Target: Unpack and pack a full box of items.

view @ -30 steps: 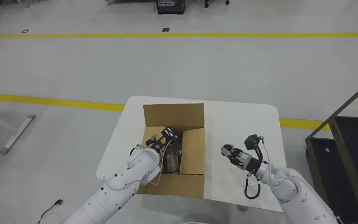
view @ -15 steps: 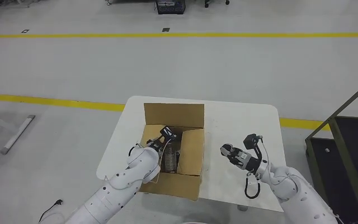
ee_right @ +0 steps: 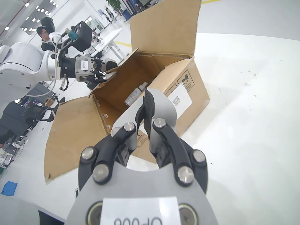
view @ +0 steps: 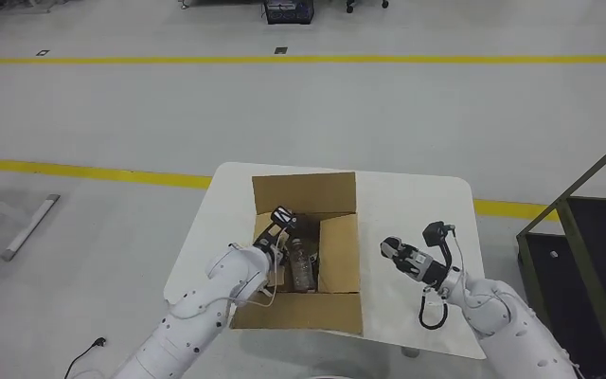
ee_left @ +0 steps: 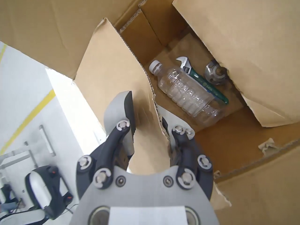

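The box flap is between the open fingers of the left end effector; the right end effector is closed, empty, over open worktop.

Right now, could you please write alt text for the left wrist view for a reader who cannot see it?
The left gripper's open fingers straddle a side flap of the open cardboard box. On the box floor beyond lie a clear plastic bottle on its side, a green-handled adjustable wrench beside it, and a round metal fitting.
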